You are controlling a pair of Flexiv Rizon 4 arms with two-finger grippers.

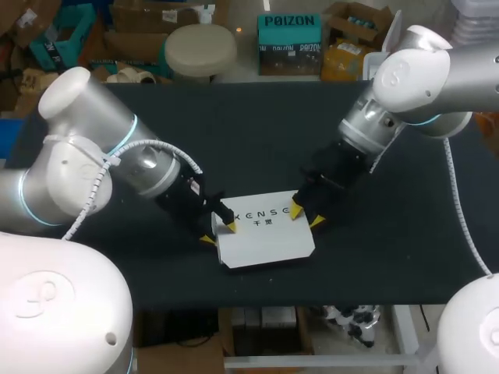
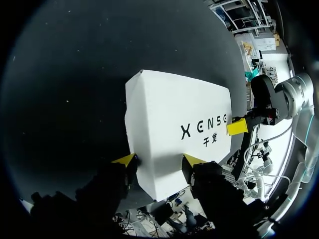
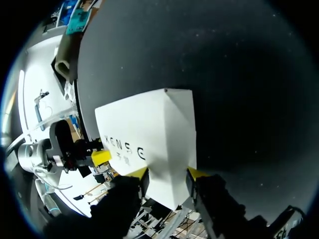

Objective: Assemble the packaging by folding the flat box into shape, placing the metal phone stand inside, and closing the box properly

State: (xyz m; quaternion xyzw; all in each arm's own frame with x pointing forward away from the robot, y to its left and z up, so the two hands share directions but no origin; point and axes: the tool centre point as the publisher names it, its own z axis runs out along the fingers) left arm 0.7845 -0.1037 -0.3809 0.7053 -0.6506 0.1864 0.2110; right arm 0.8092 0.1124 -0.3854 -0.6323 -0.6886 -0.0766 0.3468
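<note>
Closest in the head view is my left arm [image 1: 86,179], big and white at the lower left; its left gripper [image 1: 218,232] and the right gripper [image 1: 307,218] each pinch one side of the white box [image 1: 265,230] in the lower middle, near the black table [image 1: 234,125] front edge. From the left wrist view the white box [image 2: 174,104] sits squeezed between the yellow tips [image 2: 127,159], and the right wrist view shows the same, though the touch is hard to see. No phone stand shows, so I think the box is being shaped; next both sides need a steady pinch, with the box kept where it is.
</note>
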